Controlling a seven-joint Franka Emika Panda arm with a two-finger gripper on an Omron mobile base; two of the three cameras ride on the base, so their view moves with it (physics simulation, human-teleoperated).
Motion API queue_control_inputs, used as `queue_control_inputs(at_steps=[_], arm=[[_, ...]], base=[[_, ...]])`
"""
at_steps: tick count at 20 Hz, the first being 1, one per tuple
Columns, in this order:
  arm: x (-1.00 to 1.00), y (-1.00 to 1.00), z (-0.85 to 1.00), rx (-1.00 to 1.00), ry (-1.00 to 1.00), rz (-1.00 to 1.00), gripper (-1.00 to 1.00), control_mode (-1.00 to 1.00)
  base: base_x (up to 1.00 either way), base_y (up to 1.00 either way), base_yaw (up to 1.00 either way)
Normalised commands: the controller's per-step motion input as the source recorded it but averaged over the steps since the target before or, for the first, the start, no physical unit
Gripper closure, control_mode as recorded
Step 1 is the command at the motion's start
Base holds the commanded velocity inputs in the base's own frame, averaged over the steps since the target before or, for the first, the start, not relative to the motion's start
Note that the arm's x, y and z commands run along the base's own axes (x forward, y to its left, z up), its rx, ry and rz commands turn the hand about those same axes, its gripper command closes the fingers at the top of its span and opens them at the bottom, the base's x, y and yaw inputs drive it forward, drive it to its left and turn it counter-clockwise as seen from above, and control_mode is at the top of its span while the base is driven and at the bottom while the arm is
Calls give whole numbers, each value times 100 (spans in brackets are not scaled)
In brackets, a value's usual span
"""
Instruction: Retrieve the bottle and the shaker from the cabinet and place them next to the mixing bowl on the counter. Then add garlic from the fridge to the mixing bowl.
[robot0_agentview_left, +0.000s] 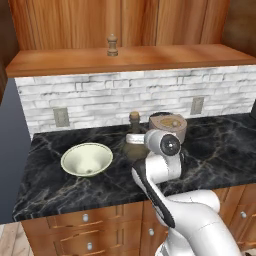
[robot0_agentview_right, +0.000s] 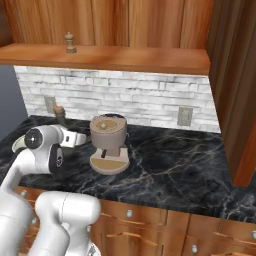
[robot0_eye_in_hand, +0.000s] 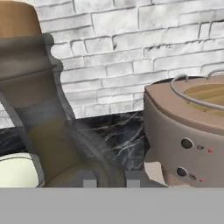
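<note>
Bottle-wise there's just one, brownish with a cork-coloured top, sitting right at the gripper between the mixing bowl and the coffee machine, over the black marble counter. In the hand view it's huge and close on the left, and the two little finger tips sit at the bottom centre, still apart, and the bottle isn't between them (the tips are mostly hidden).

Biggest to smallest otherwise: one counter, one wooden shelf running above the white brick backsplash, one tan coffee machine with a wire rack on top and a couple of small round buttons on its side, one pale green mixing bowl left of the bottle and apart from it, two wall outlets, and one small dark shaker standing upright on the shelf, well above everything else.

Drawers with round knobs run along under the counter.
</note>
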Motion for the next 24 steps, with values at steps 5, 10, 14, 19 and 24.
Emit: queue_control_inputs(at_steps=[5,10,14,19,24], arm=[[13,0,-71,10,-6,-5,100,-100],[30,-35,-89,0,-11,-7,100,-100],[18,-37,-65,0,-7,-6,100,-100],[29,-4,-80,0,-5,0,100,-100],[35,-44,-47,0,0,0,100,-100]], base=[[0,0,0],[0,0,0],[0,0,0],[0,0,0],[0,0,0]])
